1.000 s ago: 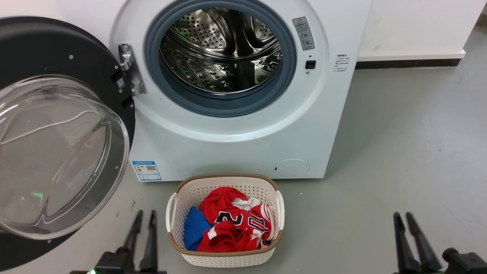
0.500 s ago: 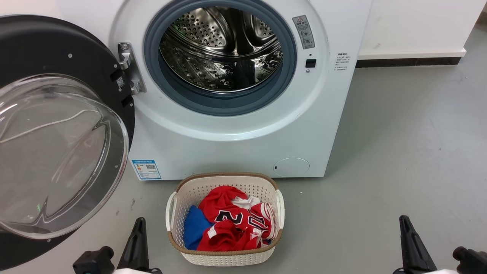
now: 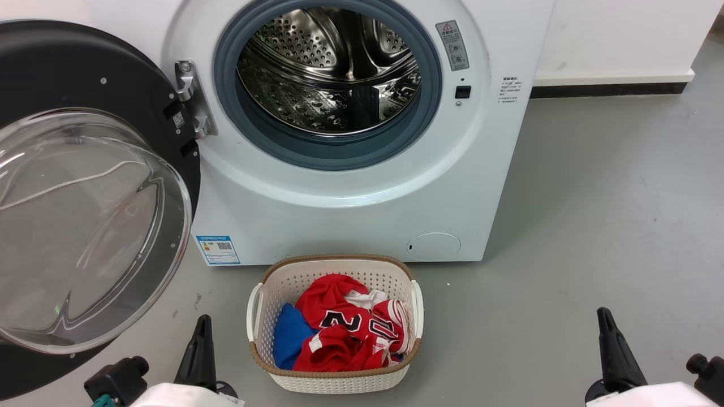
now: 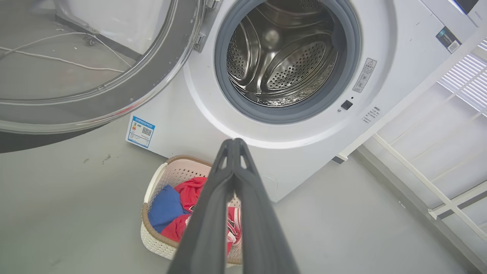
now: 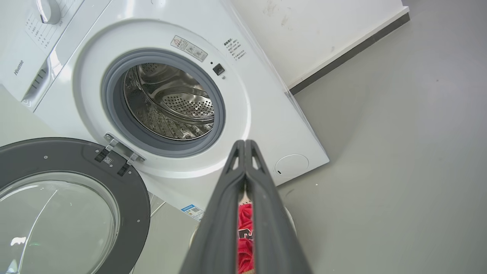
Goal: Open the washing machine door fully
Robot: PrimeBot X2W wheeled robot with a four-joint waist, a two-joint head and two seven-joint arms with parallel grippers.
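Observation:
The washing machine (image 3: 339,215) is a white front-loader with its steel drum (image 3: 328,73) exposed. The washing machine door (image 3: 68,68), a black disc with a bulging clear glass bowl (image 3: 85,226), stands swung out to the left on its metal hinge (image 3: 192,99). It also appears as the door (image 4: 125,87) and the door (image 5: 68,156). My left gripper (image 3: 201,325) sits low at the left, shut and holding nothing, well short of the door. My right gripper (image 3: 603,316) is low at the right, also shut. The wrist views show the left gripper (image 4: 233,142) and the right gripper (image 5: 244,144) with fingertips pressed together.
A white laundry basket (image 3: 334,261) with red and blue clothes stands on the grey floor before the machine, between my grippers. It appears too as the basket (image 4: 152,182). Bare floor (image 3: 594,198) stretches to the right. A white wall with dark skirting (image 3: 611,89) runs behind.
Each gripper showed two separate fingers a second ago and now shows one closed blade. Both arms have turned, bringing pale forearms into the bottom edge. The door has not moved.

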